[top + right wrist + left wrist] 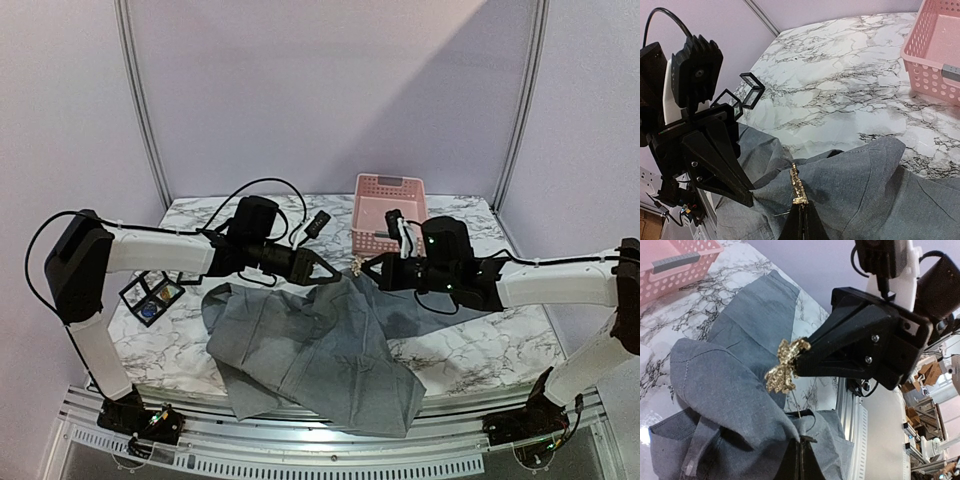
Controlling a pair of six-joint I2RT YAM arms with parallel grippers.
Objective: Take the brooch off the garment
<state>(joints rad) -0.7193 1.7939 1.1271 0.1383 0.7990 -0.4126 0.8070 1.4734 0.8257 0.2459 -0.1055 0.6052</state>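
Closest to us is the right hand (801,212). Its two fingers are pressed together, and their tips pinch the near end of the brooch (798,187). The brooch is a narrow gold piece. From this hand it lies straight ahead, and its long axis runs away from the fingertips, almost in line with them. It is held in the air above a raised fold of the garment (875,185), which spreads under this hand and to its right.

A little further, ahead and to the left of the right hand, we see the left hand (749,199). Its fingers are also pressed together, and they pinch the grey cloth just beside the brooch, not the brooch itself. From the left hand, the brooch is just ahead of the tips, above the same fold. So the right hand is the nearer one, in touch with the brooch, and the two hands point toward each other from opposite sides.

We judge that the coming move turns on this line: the right hand would pull back along the long axis of the brooch, while the left hand lets go of the cloth.

Far beyond, on the surface (840,75), the pink basket (930,80) stands ahead to the right and two black-edged boxes (151,296) ahead to the left, both well apart from the hands.
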